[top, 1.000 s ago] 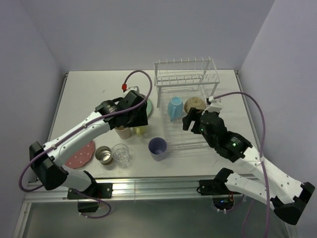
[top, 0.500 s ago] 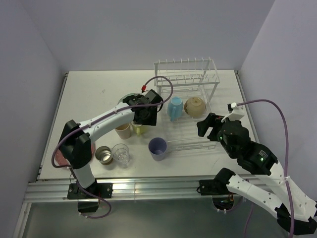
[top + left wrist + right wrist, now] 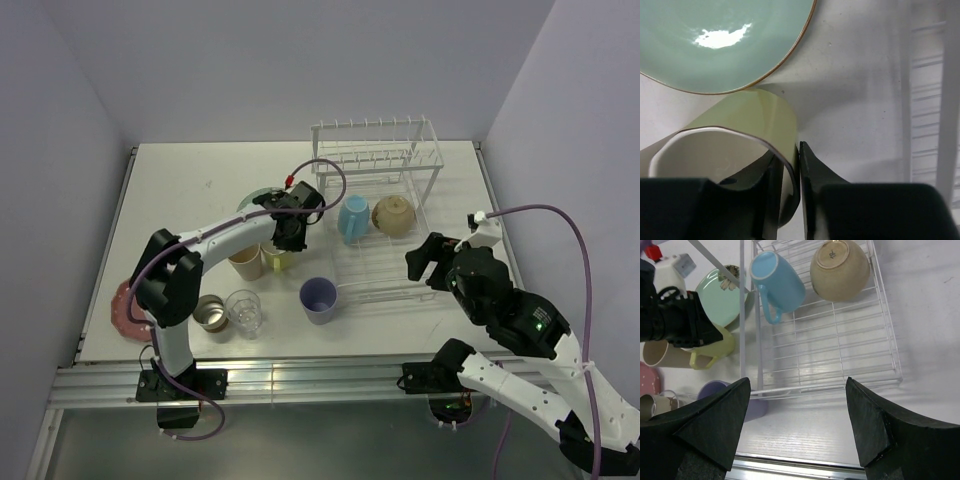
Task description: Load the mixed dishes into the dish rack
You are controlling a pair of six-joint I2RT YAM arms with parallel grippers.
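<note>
The left gripper (image 3: pixel 790 167) has its jaws closed on the wall of the yellow cup (image 3: pixel 757 117), one finger inside the rim and one outside. The cup stands upright on the bench (image 3: pixel 855 100), and its far side reaches the edge of the mint-green plate (image 3: pixel 715 40). The right gripper (image 3: pixel 797 385) is above the near right part of the bench, and its jaws stand wide apart with nothing between them.

From above, the yellow cup (image 3: pixel 281 262) is just left of the dish rack (image 3: pixel 372 158), and a tan cup (image 3: pixel 246 264) is close beside it. In front of these are a small steel cup (image 3: pixel 210 312), a clear glass (image 3: pixel 244 310) and a lavender cup (image 3: pixel 318 297), all with the mouth up. A pink dotted plate (image 3: pixel 126 308) lies at the left edge, partly hidden by the left arm.

The bench (image 3: pixel 180 190) is flat and white, with pale grey-lavender walls on three sides and a metal rail along the near edge.

The dish rack is of white wire, with a flat lower basket and a raised row of prongs at the back. In the basket a blue cup (image 3: pixel 777 282) stands upside down and a beige bowl (image 3: pixel 840 267) rests bottom up.
</note>
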